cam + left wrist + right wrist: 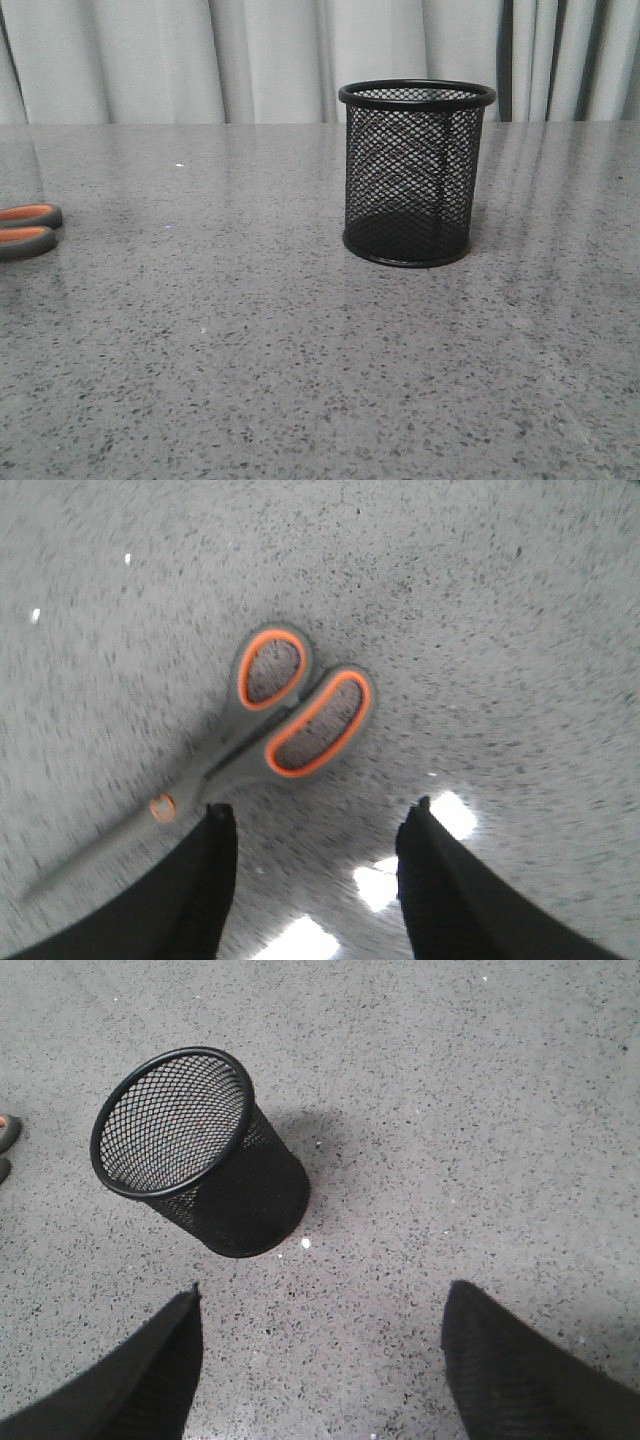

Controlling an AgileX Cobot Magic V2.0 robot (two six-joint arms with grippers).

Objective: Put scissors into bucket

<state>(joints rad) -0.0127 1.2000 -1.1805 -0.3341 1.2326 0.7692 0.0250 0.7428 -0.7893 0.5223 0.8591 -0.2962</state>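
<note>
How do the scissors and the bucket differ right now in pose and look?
The scissors lie flat on the table; the bucket stands upright. The scissors are grey with orange-lined handles; the bucket is all-black wire mesh. Both rest untouched on the speckled table.

My left gripper [315, 865] ends in two black, matte fingers [205, 885] with finely textured faces; my right gripper [320, 1360] carries matching black, wedge-shaped fingers [510, 1370].

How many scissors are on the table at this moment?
1. The scissors lie flat at the table's far left edge in the front view, left of the bucket, beneath the open left tool.
</note>
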